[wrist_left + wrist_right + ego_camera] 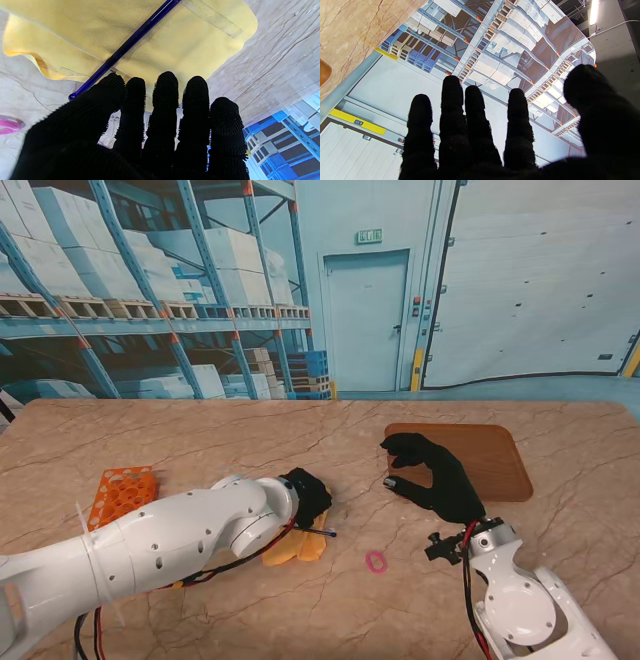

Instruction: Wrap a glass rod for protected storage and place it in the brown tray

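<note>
The stand camera is looking down across the table [200, 430] toward the backdrop; the left wrist camera is sitting close over the yellow cloth [175, 37], apparently shared with the stand; the right wrist camera is facing mostly backdrop.

Even, bright light throughout; soft shadows on the table [300, 600]; a ceiling lamp [593, 11] glares in the right wrist view; gloved fingers [165, 100] read as silhouettes
</note>
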